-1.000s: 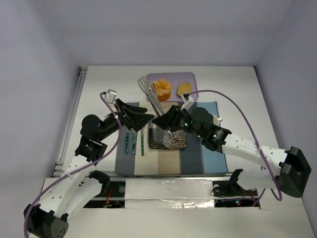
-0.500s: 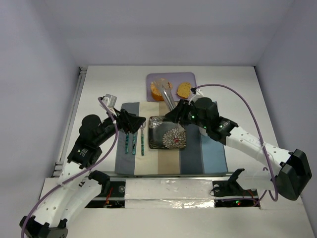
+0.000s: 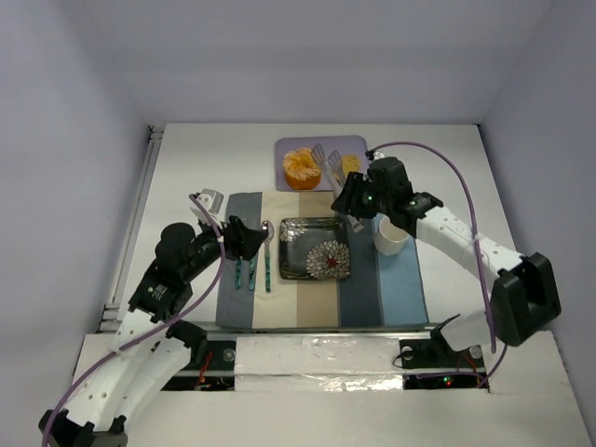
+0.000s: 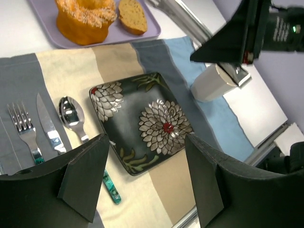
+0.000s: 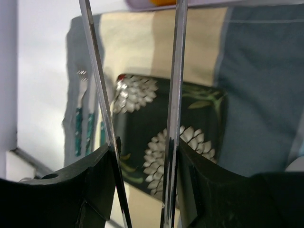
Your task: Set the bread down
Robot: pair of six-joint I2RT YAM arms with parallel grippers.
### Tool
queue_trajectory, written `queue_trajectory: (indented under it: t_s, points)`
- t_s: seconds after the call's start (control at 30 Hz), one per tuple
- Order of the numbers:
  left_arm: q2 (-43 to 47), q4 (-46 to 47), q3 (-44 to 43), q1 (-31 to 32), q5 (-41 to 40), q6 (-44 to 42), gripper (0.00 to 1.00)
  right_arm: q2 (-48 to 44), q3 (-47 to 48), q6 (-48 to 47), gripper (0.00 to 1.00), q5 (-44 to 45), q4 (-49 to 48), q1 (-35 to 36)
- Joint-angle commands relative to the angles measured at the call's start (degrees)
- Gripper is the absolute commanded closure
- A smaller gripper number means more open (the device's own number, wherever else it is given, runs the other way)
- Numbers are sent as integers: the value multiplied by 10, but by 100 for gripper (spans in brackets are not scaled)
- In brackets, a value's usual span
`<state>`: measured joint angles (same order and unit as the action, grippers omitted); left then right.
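Swinging away from the plate (image 3: 315, 249), the right gripper (image 5: 142, 185) has carried its tongs (image 3: 331, 163) up to the purple tray (image 3: 321, 142), blades just beside the bread (image 3: 350, 165), which lies there next to the orange pastry (image 3: 303, 168); the left gripper (image 4: 147, 175) has drawn back over the cutlery (image 3: 251, 265), jaws apart and empty. Clenched on the tongs' arms, the right pincer should, I judge, straddle the slice and squeeze gently, sparing the pastry; striped placemat (image 3: 396, 289), white table (image 3: 186, 168) and pale walls leave room, though the cup (image 3: 391, 235) stands near the way back.
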<state>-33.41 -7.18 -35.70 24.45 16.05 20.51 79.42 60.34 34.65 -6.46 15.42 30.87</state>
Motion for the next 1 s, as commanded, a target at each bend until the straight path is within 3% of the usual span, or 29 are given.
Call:
queue_trajectory:
  t_s: [0.0, 0.4, 0.83, 0.97]
  points:
    - [18, 16, 10, 4, 4, -12, 38, 35, 50, -34, 47, -26, 14, -28]
    - [47, 19, 13, 4, 0, -12, 38, 195, 207, -68, 46, -51, 74, -58]
    - [49, 20, 12, 4, 3, -16, 39, 248, 210, -64, 45, -90, 54, -58]
    - [48, 20, 13, 4, 3, -16, 39, 249, 202, -59, 51, -118, 38, -58]
